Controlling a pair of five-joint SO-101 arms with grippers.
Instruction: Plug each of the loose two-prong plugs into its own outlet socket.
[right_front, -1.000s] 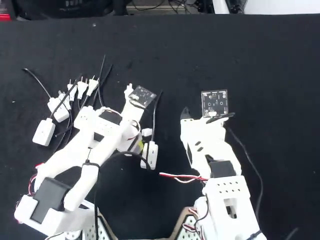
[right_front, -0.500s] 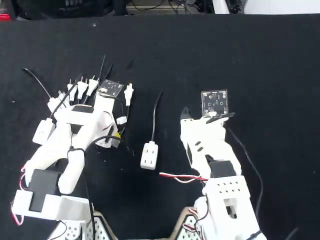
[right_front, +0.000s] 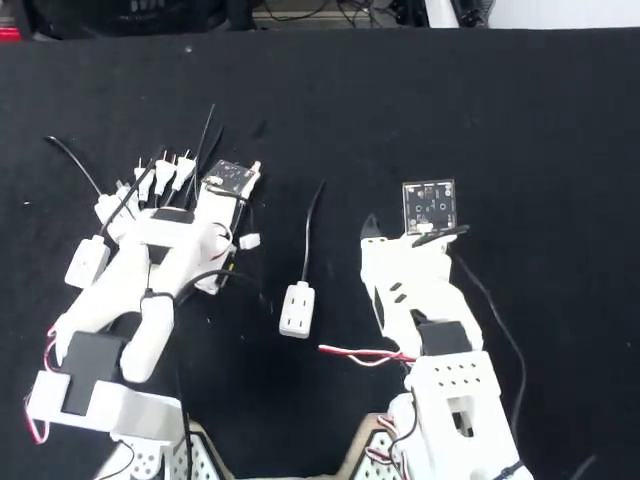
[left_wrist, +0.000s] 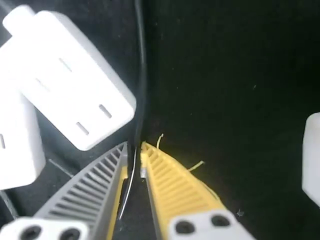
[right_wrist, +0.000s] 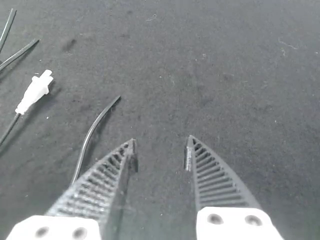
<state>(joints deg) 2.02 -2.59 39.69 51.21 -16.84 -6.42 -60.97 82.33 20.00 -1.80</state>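
A thin black cord (left_wrist: 141, 75) is pinched between the tips of the left claw (left_wrist: 134, 148), whose jaws are all but closed on it. Nothing else is held there. Just beside that cord, two white sockets (left_wrist: 70, 85) are seen lying flat on the black table (right_front: 500, 110). From above, the left arm is seen stretched over the table's left part, with its claw end among a cluster of plugs and sockets. A white plug (right_front: 255, 169) lies just beside the arm's tag (right_front: 228, 178). The pinched cord belongs to that plug. Three more plugs (right_front: 165, 172) are laid side by side near it, loose, with their prongs pointed away from the arms. A lone socket (right_front: 297, 309) is placed between the two arms and touched by neither, with its black lead (right_front: 310, 225) running away from them. The right claw (right_wrist: 160, 152) is held part open with nothing between its jaws. It is poised over bare table, well apart from the cluster, with the end of the lead near one jaw. A second tag (right_front: 429, 205) is carried on the right arm, just beside its claw.
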